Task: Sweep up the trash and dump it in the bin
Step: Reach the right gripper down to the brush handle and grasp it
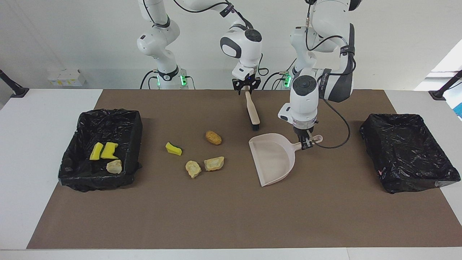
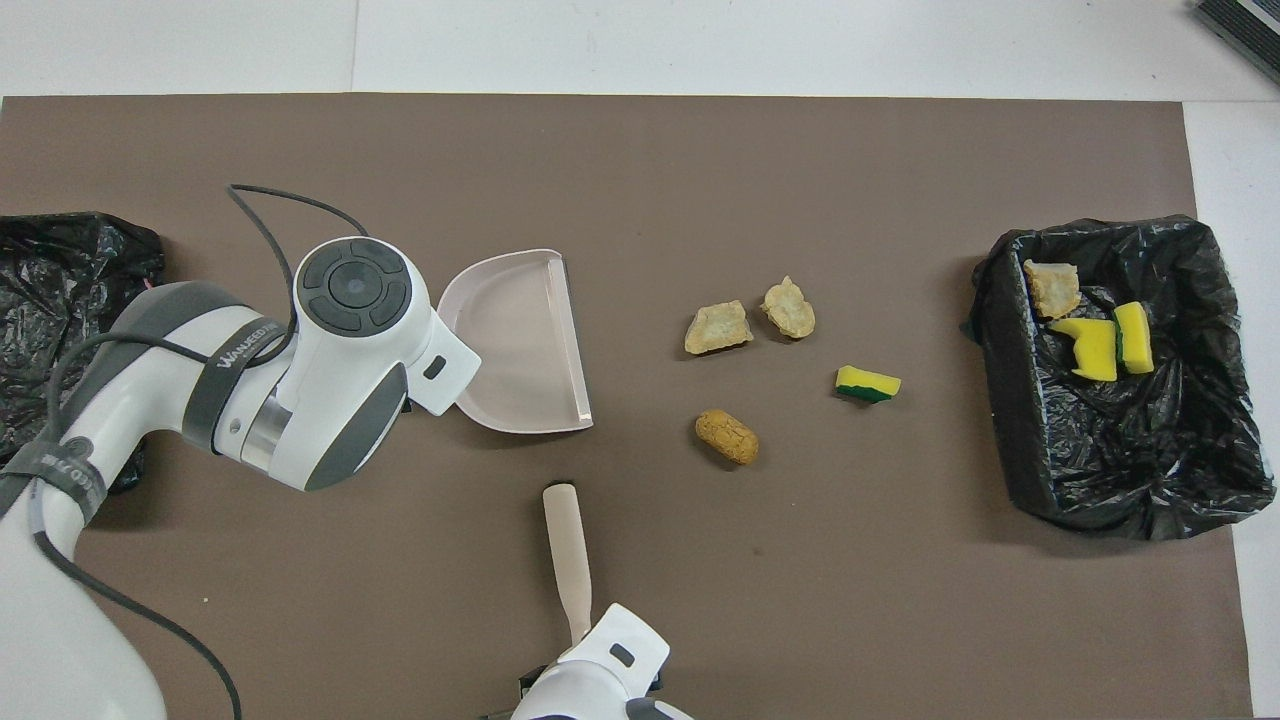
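Loose trash lies mid-mat: a brown oval lump point(image 1: 213, 137), a yellow-green sponge wedge point(image 1: 173, 148) and two beige lumps point(image 1: 193, 168) point(image 1: 214, 163). Two more sponge wedges point(image 1: 103, 150) and a beige lump point(image 1: 114, 166) lie in the black-lined bin point(image 1: 108, 112) at the right arm's end. My left gripper point(image 1: 306, 143) is shut on the handle of the beige dustpan point(image 1: 272, 159), which rests on the mat with its mouth toward the trash. My right gripper point(image 1: 246, 88) is down at the handle end of the brush point(image 1: 253, 112), which lies on the mat nearer to the robots than the dustpan.
A second black-lined bin point(image 1: 408, 151) stands at the left arm's end of the brown mat point(image 1: 231, 216). The left arm's cable point(image 1: 343, 137) loops beside the dustpan handle. In the overhead view the left wrist point(image 2: 350, 300) covers that handle.
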Robot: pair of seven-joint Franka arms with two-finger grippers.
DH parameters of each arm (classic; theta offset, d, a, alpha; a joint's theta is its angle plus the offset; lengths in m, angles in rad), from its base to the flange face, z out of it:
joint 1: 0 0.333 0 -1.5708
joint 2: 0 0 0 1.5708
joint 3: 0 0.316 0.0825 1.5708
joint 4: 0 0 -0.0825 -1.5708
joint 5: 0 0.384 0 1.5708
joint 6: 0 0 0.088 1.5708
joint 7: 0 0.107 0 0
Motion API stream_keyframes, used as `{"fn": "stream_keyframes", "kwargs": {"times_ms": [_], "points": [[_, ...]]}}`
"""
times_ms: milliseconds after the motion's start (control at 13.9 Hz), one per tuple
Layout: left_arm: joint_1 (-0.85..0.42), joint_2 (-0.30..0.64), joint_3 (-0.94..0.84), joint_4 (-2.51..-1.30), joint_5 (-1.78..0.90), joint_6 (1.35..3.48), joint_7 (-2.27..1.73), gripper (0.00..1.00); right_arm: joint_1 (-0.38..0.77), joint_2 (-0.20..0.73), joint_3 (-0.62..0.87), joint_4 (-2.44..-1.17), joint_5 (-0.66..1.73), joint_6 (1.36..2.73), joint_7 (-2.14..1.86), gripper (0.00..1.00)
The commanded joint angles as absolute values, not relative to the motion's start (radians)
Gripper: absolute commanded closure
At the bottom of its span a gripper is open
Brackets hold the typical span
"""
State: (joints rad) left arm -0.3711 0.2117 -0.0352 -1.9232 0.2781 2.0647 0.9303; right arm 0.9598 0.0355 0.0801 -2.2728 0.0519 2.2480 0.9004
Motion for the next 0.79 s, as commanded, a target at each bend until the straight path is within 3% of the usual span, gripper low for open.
{"fn": "stream_keyframes", "kwargs": {"times_ms": [0, 215, 431, 718], "points": [[-0.373, 0.176, -0.029, -1.97, 0.296, 2.085, 0.94, 1.0, 0.953, 0.052, 0.084, -2.24, 0.035, 2.244, 0.899, 1.0], [-0.373, 0.175, -0.029, -1.974, 0.296, 2.085, 0.94, 1.0, 0.951, 0.061, 0.083, -2.177, 0.034, 2.153, 0.92, 1.0], [-0.371, 0.175, -0.029, -1.977, 0.296, 2.088, 0.939, 1.0, 0.917, 0.014, 0.072, -2.155, 0.035, 2.068, 0.917, 1.0], [-0.374, 0.175, -0.029, -1.979, 0.296, 2.094, 0.936, 1.0, 0.769, -0.058, 0.061, -2.065, 0.032, 1.898, 0.899, 1.0]]}}
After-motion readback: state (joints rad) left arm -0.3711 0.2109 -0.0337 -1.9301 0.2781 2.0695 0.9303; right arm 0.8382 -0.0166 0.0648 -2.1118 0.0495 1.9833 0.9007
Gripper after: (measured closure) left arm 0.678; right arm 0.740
